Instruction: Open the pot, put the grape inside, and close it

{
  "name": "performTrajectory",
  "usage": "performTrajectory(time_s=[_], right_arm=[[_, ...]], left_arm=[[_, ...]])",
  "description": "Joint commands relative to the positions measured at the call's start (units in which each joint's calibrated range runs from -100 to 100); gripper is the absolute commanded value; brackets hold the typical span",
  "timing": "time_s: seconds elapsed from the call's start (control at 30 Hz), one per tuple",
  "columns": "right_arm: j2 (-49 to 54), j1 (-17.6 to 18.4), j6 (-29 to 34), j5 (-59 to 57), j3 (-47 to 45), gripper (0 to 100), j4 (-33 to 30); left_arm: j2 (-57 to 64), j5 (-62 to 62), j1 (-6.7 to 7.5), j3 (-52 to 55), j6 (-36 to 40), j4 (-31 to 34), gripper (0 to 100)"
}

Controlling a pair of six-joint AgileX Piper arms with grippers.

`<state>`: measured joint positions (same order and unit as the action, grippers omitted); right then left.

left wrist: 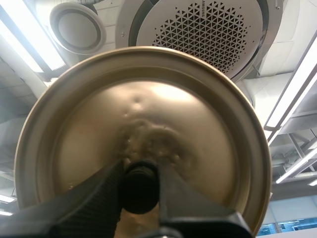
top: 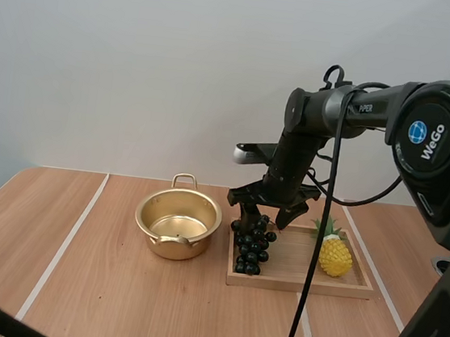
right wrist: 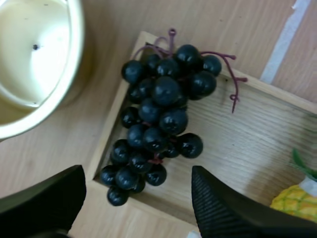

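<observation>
Nearest the lens looms the right arm, reaching forward over a wooden table. A shallow wooden tray lies on the table's right side. Just beside its left end stands a golden pot, uncovered and empty. The pot's lid is held away from it by the left gripper, whose fingers are clamped on the dark knob.

A bunch of dark grapes lies at the tray's left end, the side nearest the pot, with a few berries over the near rim. The right gripper hangs directly above the bunch, fingers spread wide with nothing between them. A small yellow toy pineapple sits farther right in the tray, apart from the grapes.

The opening step looks done, and picking up the grapes appears to be in hand. The next move likely calls for a straight descent so the fingers straddle the bunch. They would then close gently around its bulk, lift clear of the tray rim, and carry it the short way left over the pot.
</observation>
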<state>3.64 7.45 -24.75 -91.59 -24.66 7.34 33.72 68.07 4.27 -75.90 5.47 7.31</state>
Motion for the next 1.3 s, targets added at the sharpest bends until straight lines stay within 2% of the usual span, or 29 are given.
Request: performTrajectory(time_s=[0.0, 0.17, 0.73, 0.93, 1.27], right_arm=[[-1.48, -0.07, 0.25, 0.88, -0.47, 100, 0.9], [-4.26, -0.07, 0.16, 3.34, -0.47, 100, 2.84], [-8.69, -0.07, 0.16, 11.9, -0.47, 100, 1.71], [-9.98, -0.07, 0.16, 14.7, -0.47, 100, -4.3], [-10.14, -0.07, 0.9, 20.65, -0.47, 100, -4.65]], left_arm=[[-0.53, 0.43, -0.06, 0.04, 0.24, 0.6, 0], [-0.53, 1.14, -0.06, 0.04, -1.71, 0.6, 0], [-0.53, 3.63, -0.06, 0.04, -1.84, 0.6, 0], [-0.53, 3.63, -0.06, 0.04, -1.84, 0.6, 0], [-0.53, 5.48, -0.06, 0.04, -1.84, 0.6, 0]])
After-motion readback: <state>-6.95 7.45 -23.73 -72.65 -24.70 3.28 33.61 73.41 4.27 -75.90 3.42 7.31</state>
